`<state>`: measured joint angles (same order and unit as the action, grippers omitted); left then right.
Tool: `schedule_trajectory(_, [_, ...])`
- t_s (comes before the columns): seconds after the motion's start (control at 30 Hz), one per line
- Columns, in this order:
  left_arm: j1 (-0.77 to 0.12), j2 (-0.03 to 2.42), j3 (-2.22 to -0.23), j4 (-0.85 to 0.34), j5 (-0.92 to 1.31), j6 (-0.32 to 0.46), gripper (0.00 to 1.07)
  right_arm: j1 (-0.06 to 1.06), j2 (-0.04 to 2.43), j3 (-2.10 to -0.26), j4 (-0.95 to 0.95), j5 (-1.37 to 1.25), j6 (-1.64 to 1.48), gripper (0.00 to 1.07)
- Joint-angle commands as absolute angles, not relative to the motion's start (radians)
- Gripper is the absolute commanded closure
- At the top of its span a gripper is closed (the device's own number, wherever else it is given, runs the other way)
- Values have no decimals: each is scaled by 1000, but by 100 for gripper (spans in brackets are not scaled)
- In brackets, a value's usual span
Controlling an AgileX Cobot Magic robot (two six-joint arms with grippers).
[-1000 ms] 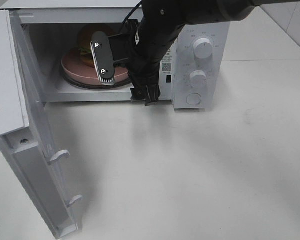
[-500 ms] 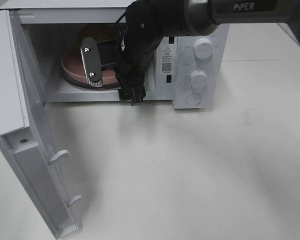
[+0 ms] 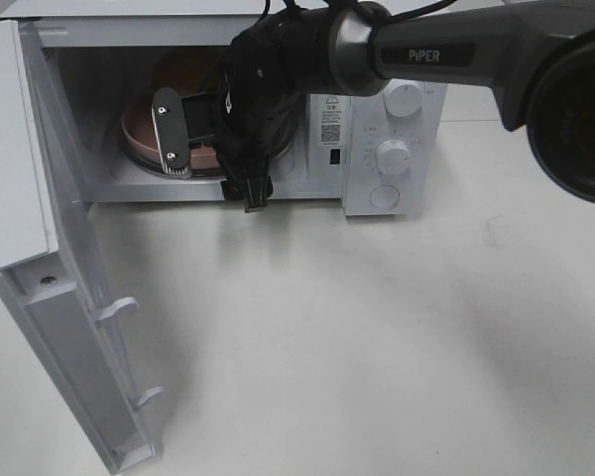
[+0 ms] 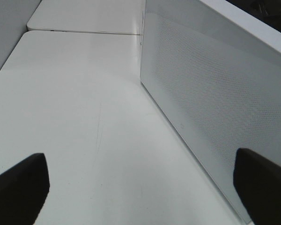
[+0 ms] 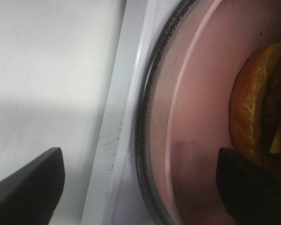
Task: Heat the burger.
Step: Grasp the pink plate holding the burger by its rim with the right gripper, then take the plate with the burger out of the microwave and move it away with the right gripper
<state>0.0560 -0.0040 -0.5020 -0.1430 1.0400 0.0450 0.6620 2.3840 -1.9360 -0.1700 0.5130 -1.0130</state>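
Observation:
The burger (image 3: 185, 71), with its golden-brown bun, sits on a round pink plate (image 3: 139, 134) inside the open microwave (image 3: 397, 119). My right gripper (image 3: 215, 184) reaches across into the oven mouth. It is open and empty, with one finger (image 3: 169, 131) over the plate's front and the other at the sill. In the right wrist view the gripper (image 5: 140, 187) hangs open over the plate (image 5: 201, 117), with the burger (image 5: 255, 108) at the picture's edge. My left gripper (image 4: 140, 187) is open and empty above the table. It does not show in the exterior view.
The microwave door (image 3: 40, 198) stands wide open at the left, with its latch hooks (image 3: 119, 309) pointing out. The left wrist view shows a white dotted panel (image 4: 215, 103) of the microwave beside the table (image 4: 75, 117). The control knobs (image 3: 393, 154) are on the right.
My right arm and gripper have moved left along the microwave opening, from the middle to the plate's left front. The burger and plate have not moved.

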Motion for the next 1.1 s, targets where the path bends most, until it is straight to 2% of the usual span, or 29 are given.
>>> schedule_trajectory(0.03, [58,-25,-499,-147,1038,46,6,653,2399,-1971,-172,515,-1003,24])
schedule_trajectory(0.3, [58,-25,-499,-147,1038,46,6,653,2453,-2045,-160,518,-999,26])
schedule_trajectory(0.4, [58,-25,-499,-147,1038,46,6,653,2459,-2053,-158,518,-999,32])
schedule_trajectory(0.47, [58,-25,-499,-147,1038,46,6,653,2463,-2053,-152,512,-999,45])
schedule_trajectory(0.5, [58,-25,-499,-147,1038,46,6,653,2463,-2053,-152,512,-999,45])
schedule_trajectory(0.53, [58,-25,-499,-147,1038,46,6,653,2463,-2053,-149,512,-1000,57])
schedule_trajectory(0.57, [58,-25,-499,-147,1038,46,6,653,2463,-2053,-146,512,-1000,63])
schedule_trajectory(0.6, [58,-25,-499,-147,1038,46,6,653,2463,-2053,-146,512,-1000,63])
schedule_trajectory(0.63, [58,-25,-499,-147,1038,46,6,656,2463,-2053,-142,510,-1000,79])
schedule_trajectory(0.67, [58,-25,-499,-147,1038,46,6,656,2463,-2053,-142,510,-1000,79])
schedule_trajectory(0.7, [58,-25,-499,-147,1038,46,6,656,2462,-2053,-131,510,-1000,93])
schedule_trajectory(0.73, [58,-25,-499,-147,1038,46,6,656,2462,-2053,-118,510,-1000,100])
schedule_trajectory(0.77, [58,-25,-499,-147,1038,46,6,656,2462,-2053,-118,510,-1000,100])
schedule_trajectory(0.8, [58,-25,-499,-147,1038,46,6,656,2462,-2053,-103,510,-999,107])
schedule_trajectory(1.1, [58,-25,-499,-147,1038,46,6,662,2456,-2053,-101,513,-1000,107])
